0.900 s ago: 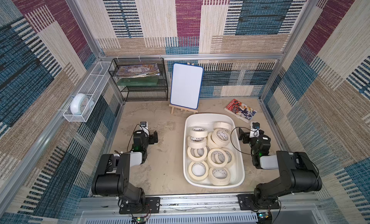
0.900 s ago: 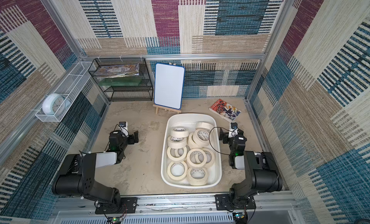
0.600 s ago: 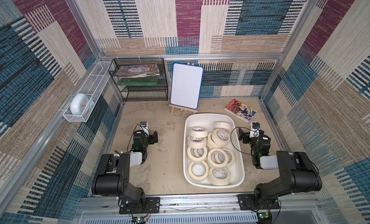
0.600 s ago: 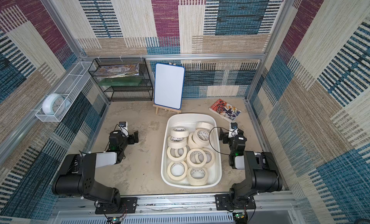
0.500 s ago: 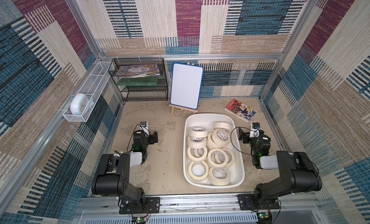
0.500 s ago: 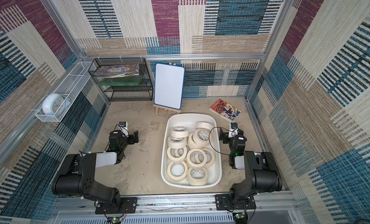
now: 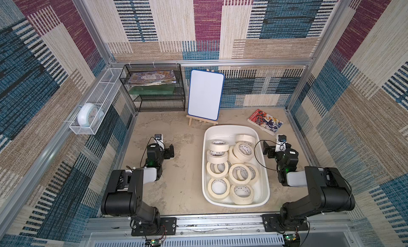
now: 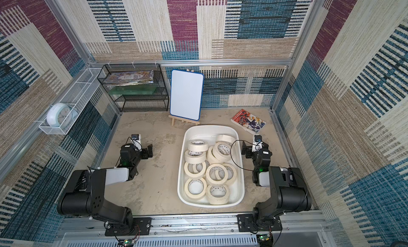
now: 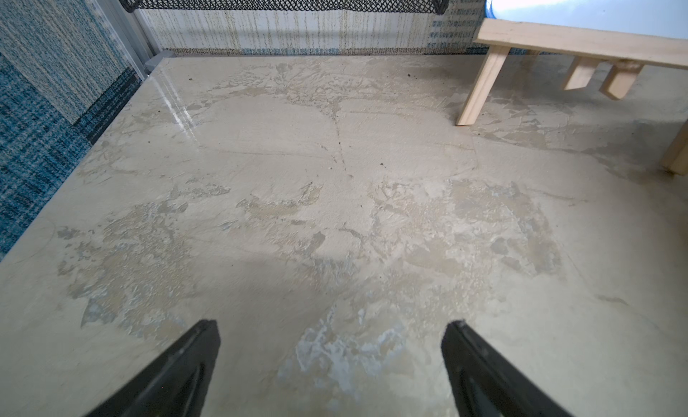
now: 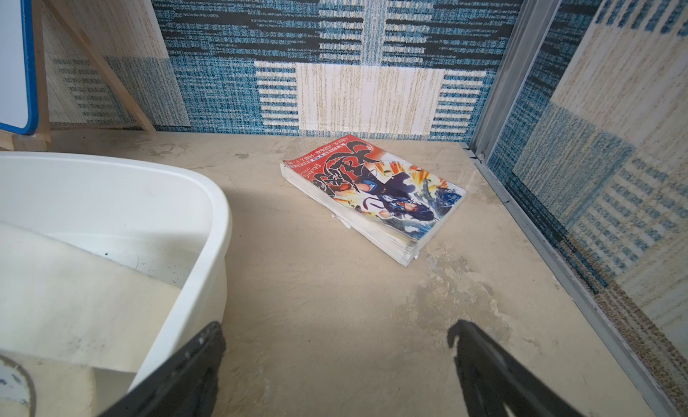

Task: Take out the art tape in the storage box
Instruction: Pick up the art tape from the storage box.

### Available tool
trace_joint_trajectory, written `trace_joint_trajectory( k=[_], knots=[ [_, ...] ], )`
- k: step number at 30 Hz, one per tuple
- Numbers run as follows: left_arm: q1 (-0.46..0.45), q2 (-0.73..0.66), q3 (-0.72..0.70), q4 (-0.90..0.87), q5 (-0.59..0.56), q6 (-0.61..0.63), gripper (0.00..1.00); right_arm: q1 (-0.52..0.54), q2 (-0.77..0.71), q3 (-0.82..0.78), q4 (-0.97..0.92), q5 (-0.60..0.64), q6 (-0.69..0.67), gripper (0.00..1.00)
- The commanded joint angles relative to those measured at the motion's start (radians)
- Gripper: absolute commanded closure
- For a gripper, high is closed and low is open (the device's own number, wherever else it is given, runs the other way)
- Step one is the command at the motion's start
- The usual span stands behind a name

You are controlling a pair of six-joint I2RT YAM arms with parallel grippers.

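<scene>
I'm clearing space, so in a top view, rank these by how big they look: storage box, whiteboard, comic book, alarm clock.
1. storage box
2. whiteboard
3. comic book and alarm clock look about alike; the clock sits higher, nearer the camera, so I leave them unranked.

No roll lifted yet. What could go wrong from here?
The art tape rolls lean and overlap in the storage box; lifting one may drag its neighbours. The right gripper sits close beside the box's rim, so a low swing inward might shove it. Its cable loops over that rim and could snag.
</scene>
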Motion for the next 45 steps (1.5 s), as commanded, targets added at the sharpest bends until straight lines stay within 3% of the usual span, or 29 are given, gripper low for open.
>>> trace_joint_trajectory(
  k=[1, 5, 8, 12, 17, 21, 26, 32, 35, 42, 45],
  knots=[
    [0.001, -0.001, 0.01, 0.005, 0.001, 0.006, 0.01, 0.002, 0.006, 0.011, 0.001, -0.025, 0.007, 0.01],
    [0.007, -0.001, 0.011, 0.003, 0.013, 0.005, 0.02, -0.009, 0.006, 0.012, -0.003, -0.041, 0.01, 0.01],
    [0.007, -0.008, 0.006, 0.009, 0.023, 0.01, 0.1, -0.008, -0.01, 0.005, 0.004, 0.004, 0.03, 0.0],
    [0.003, -0.096, 0.14, -0.309, 0.035, 0.031, 0.03, -0.007, -0.123, 0.12, -0.287, 0.113, 0.055, 0.01],
    [-0.01, -0.215, 0.184, -0.433, -0.044, 0.006, 0.01, 0.003, -0.192, 0.259, -0.575, 0.153, 0.079, 0.01],
    [-0.073, -0.317, 0.205, -0.531, -0.138, 0.011, 0.01, 0.034, -0.276, 0.335, -0.752, 0.17, 0.107, 0.01],
    [-0.156, -0.398, 0.25, -0.663, -0.184, -0.021, 0.01, 0.116, -0.322, 0.463, -1.037, 0.151, 0.171, 0.0],
    [-0.318, -0.494, 0.301, -0.827, -0.28, -0.034, 0.02, 0.31, -0.386, 0.545, -1.283, 0.156, 0.212, 0.01],
    [-0.352, -0.498, 0.345, -0.92, -0.284, -0.089, 0.03, 0.388, -0.41, 0.566, -1.367, 0.121, 0.225, 0.0],
    [-0.371, -0.496, 0.434, -1.093, -0.223, -0.206, 0.1, 0.43, -0.382, 0.59, -1.427, -0.084, 0.228, 0.27],
    [-0.382, -0.504, 0.458, -1.136, -0.188, -0.229, 0.11, 0.433, -0.303, 0.609, -1.443, -0.15, 0.221, 0.32]
  ],
)
